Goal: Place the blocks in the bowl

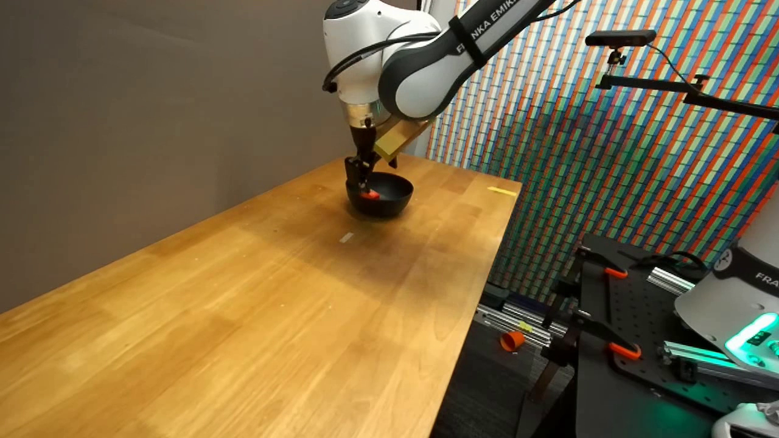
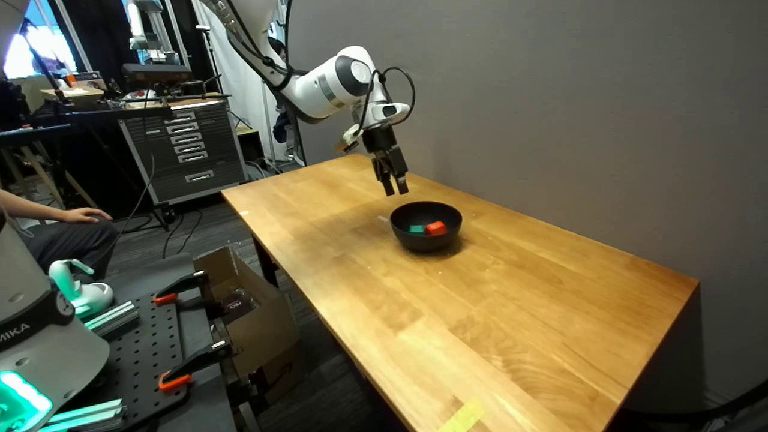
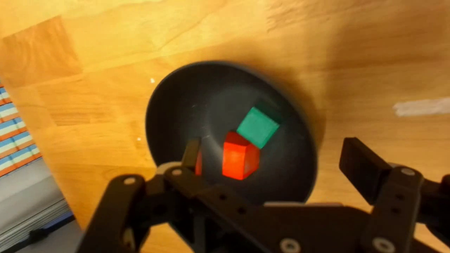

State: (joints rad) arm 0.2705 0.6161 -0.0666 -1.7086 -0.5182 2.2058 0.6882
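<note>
Hanging above the bench (image 2: pixel 540 312), the hand (image 2: pixel 396 191) is released, its fingers (image 3: pixel 365 171) standing wide apart in the wrist view. There, one finger shows against the inside of the bowl (image 3: pixel 218 88) and the other beyond the rim, against the bench. A sliver of red (image 3: pixel 199 164) shows along the finger seen against the bowl; what it is cannot be told. In an exterior view the fingertips (image 2: pixel 402 188) are apart from the bowl and higher than its rim.

Both blocks are in the bowl, which stands upright on the bench. The green block (image 3: pixel 258 127) lies low in it, off the middle. The red block (image 3: pixel 240 158) is just beside it, and in the wrist view the two seem to touch; whether the red block sits flat or tilted cannot be told.

A pale strip (image 1: pixel 346 237) is on the bench near the bowl. The arm (image 2: pixel 324 90) reaches down to the hand in both exterior views, and a grey wall (image 2: pixel 570 108) runs along the bench's long side. In an exterior view a cabinet (image 2: pixel 180 150) stands beyond the bench and an open box (image 2: pixel 273 336) beside it.
</note>
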